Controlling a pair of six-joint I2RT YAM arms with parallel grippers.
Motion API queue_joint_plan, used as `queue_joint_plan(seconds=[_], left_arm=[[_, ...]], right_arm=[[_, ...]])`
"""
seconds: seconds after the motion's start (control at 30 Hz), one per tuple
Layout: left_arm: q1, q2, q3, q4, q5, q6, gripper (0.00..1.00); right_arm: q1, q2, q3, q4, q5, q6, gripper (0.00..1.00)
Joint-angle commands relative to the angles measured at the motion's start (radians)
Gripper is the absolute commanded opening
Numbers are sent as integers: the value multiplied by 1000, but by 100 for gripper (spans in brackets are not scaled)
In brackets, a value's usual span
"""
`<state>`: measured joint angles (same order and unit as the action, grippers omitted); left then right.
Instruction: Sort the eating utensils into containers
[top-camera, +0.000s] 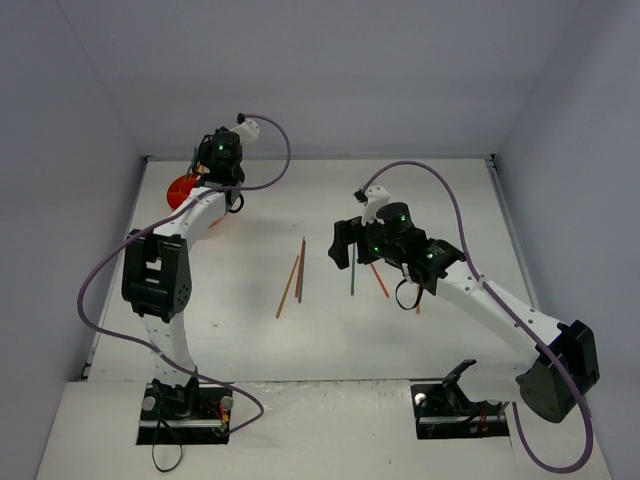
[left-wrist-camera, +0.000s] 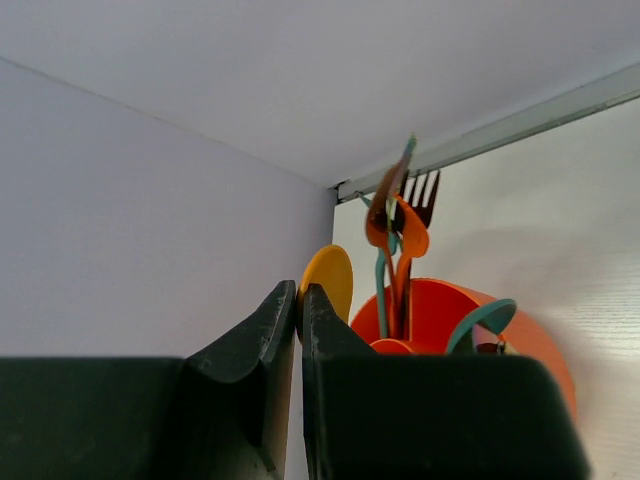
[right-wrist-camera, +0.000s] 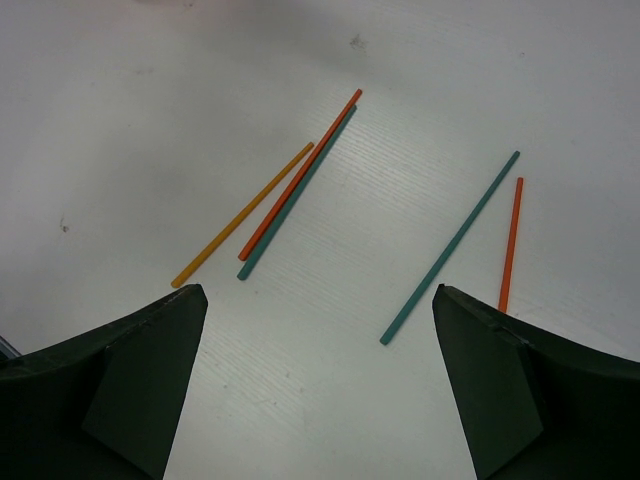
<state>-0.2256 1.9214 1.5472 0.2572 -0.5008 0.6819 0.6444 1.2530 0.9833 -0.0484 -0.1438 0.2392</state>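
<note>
My left gripper is shut, and the bowl of a gold spoon sticks up right at its fingertips, beside the orange-red cup. Standing in the cup are orange spoons, a teal utensil and a dark fork. The cup stands at the table's far left. My right gripper hangs open above the table with nothing between its fingers. Below it lie a gold chopstick, an orange chopstick against a teal one, another teal chopstick and another orange one.
White walls enclose the table on the left, back and right. The cup stands close to the back left corner. The loose chopsticks lie mid-table between the arms. My right arm reaches in from the near right.
</note>
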Motion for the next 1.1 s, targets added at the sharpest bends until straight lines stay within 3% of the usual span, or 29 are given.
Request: queue_joint_plan(seconds=[0.0,0.17,0.33,0.4,0.5,0.73,0.9,1.07], left_arm=[[9,-4,13,117,-34,-1,0],[5,-30,-56,116,-42,-38,0],[-5,-83,-135,114,-54,-95,6],[-6,-111,-152,112,-47,-123,14],[-12,-153,-173,109,-20,-162,34],[-69,-293,-238,83,5,-230,51],[-102,-421,-252,-95,88,-422,56],[-103,-506,-238,-400,352,-752,56]], right_arm=[[-20,-24,-1,15,-28,-14,94],[-28,-18,-9,15,-33,-13,94],[-31,2,-3,15,-51,-17,94],[-31,6,-2,15,-56,-14,94],[-32,4,-2,15,-57,-13,94],[-32,-8,-8,16,-60,-6,94],[-32,-17,-11,15,-55,2,93],[-32,-30,-20,15,-46,20,93]])
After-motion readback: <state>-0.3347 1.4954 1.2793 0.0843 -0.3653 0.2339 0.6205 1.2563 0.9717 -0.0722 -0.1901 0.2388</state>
